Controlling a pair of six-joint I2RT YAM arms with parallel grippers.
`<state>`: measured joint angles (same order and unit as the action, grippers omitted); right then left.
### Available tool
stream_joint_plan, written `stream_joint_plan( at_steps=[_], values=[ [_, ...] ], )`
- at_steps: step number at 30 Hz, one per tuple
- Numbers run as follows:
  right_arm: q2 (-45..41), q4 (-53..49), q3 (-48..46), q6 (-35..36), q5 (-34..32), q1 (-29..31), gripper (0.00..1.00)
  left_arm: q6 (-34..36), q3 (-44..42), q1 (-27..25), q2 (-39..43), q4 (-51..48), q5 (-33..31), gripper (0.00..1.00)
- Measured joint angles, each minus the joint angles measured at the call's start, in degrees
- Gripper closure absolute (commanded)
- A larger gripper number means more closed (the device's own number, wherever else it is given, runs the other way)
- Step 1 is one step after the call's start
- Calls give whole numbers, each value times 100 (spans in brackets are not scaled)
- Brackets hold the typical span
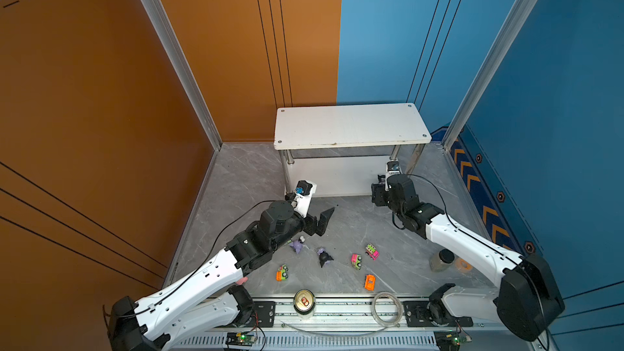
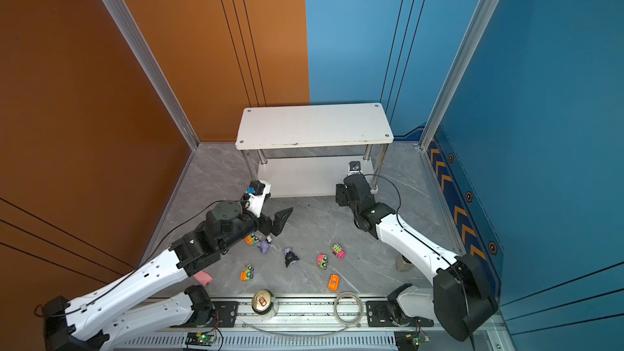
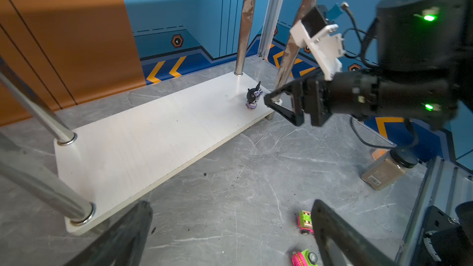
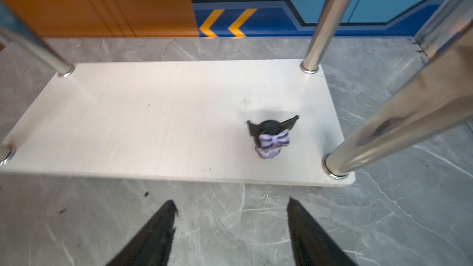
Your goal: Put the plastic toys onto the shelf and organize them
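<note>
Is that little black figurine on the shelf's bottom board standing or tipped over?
Upright: the figurine rests base down on the shelf, ears pointing up.

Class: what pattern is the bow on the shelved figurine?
Pale purple with dark stripes; bow clearest in right wrist view.

Both top views give us the whole surface [image 1: 351, 224] from high above, while both wrist cameras face the shelf [image 4: 153, 124] low and near.
</note>
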<state>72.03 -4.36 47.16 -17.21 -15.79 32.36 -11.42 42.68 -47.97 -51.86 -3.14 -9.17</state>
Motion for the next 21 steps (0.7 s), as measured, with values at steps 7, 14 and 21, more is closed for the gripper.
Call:
stream_joint_plan(
  at_steps=[7,14,21],
  values=[
    [-428,-330,-483,-92,262,1895,84,-741,-538,-129,267,-750,-658,55],
    [-225,-354,-994,-157,715,2944,88,-1530,-708,-278,-26,-1180,-1023,72],
    [-264,-361,-1252,-328,848,2723,87,-1917,-457,-1008,-1534,-1276,-1008,100]
  ],
)
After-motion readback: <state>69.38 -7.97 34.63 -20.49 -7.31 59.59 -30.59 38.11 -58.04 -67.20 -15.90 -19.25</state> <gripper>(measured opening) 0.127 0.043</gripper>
